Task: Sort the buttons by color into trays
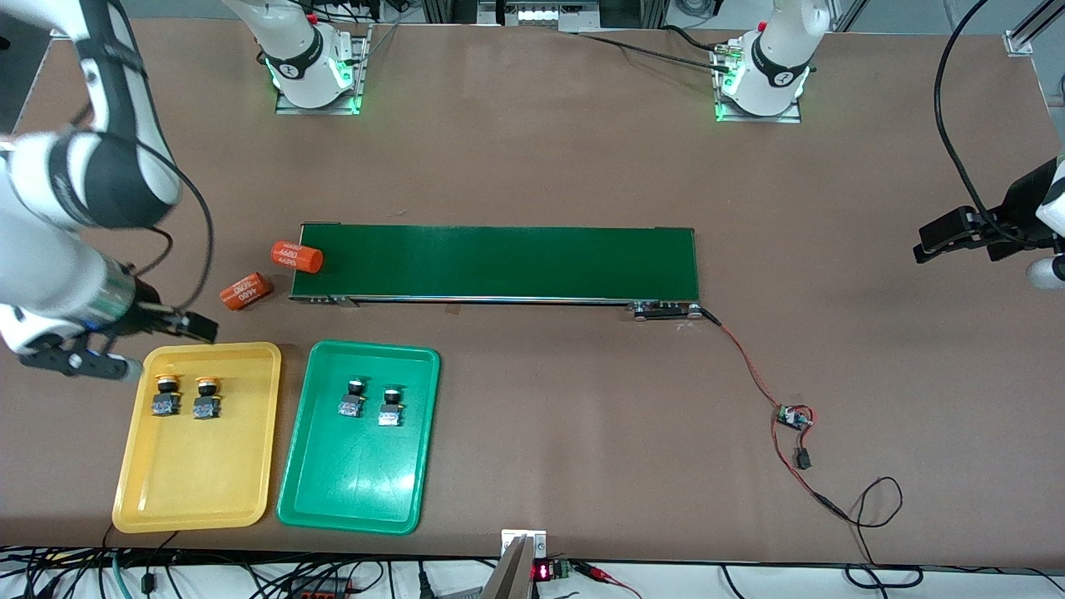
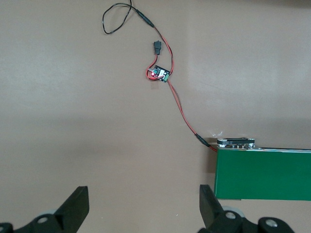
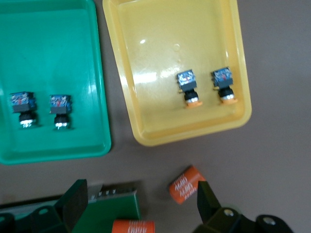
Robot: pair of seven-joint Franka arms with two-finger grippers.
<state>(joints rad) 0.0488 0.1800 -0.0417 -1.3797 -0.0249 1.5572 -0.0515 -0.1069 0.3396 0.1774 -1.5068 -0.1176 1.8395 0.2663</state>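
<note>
Two yellow-orange buttons [image 1: 166, 394] [image 1: 206, 398] lie side by side in the yellow tray [image 1: 195, 478]. Two black buttons [image 1: 353, 398] [image 1: 390, 406] lie side by side in the green tray [image 1: 354, 482]. The right wrist view shows the same: yellow buttons [image 3: 188, 87] [image 3: 224, 83] in the yellow tray [image 3: 160, 58], black buttons [image 3: 23, 108] [image 3: 60, 110] in the green tray [image 3: 48, 43]. My right gripper [image 1: 158, 345] [image 3: 141, 204] is open and empty, up over the table by the yellow tray's corner. My left gripper [image 1: 940, 240] [image 2: 144, 204] is open and empty, waiting over bare table at the left arm's end.
A long dark-green conveyor belt [image 1: 499, 262] [image 2: 265, 174] crosses the middle. One orange 4680 cylinder [image 1: 297, 257] lies on its end toward the right arm, another [image 1: 246, 291] [image 3: 186, 184] on the table beside it. A small circuit board with red-black wires [image 1: 793, 418] [image 2: 159, 74] lies toward the left arm's end.
</note>
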